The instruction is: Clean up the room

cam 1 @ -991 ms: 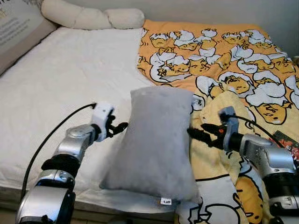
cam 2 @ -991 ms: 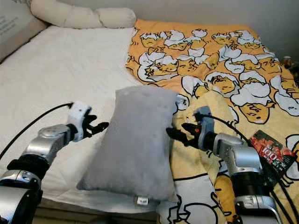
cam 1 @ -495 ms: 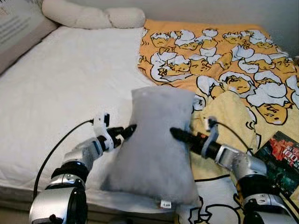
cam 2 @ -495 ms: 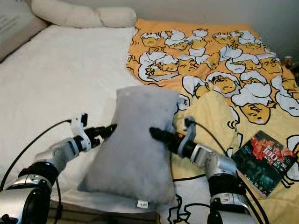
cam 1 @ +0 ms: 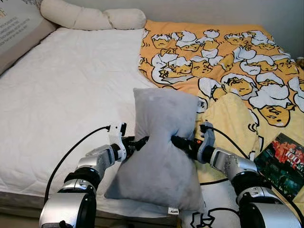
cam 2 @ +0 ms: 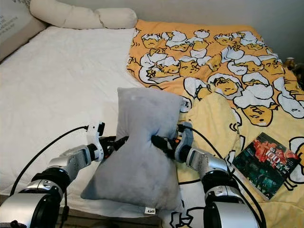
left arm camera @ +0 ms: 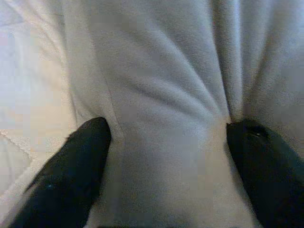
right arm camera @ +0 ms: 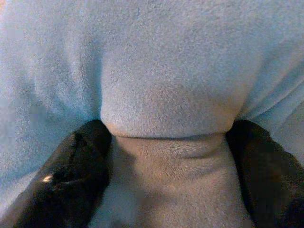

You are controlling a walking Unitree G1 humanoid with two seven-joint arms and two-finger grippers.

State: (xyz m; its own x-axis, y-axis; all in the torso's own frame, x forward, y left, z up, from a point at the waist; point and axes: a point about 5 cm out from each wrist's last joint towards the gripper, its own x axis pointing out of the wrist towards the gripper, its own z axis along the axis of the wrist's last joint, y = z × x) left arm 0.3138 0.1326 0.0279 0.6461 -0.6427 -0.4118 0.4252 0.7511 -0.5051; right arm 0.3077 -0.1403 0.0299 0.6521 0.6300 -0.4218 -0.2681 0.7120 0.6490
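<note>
Both grippers closed in on the grey pillow (cam 1: 159,152) from either side. The left gripper (cam 1: 138,142) and right gripper (cam 1: 176,141) pressed into its middle, pinching it into a waist.

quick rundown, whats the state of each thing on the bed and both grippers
grey pillow: lying flat at the bed edge, pinched in at its middle
left gripper: pressed into the pillow's left side, fingers apart
right gripper: pressed into its right side, fingers apart
yellow blanket: spread out, rumpled near the pillow
book: lying flat, closed
white bolster: lying at the head
</note>
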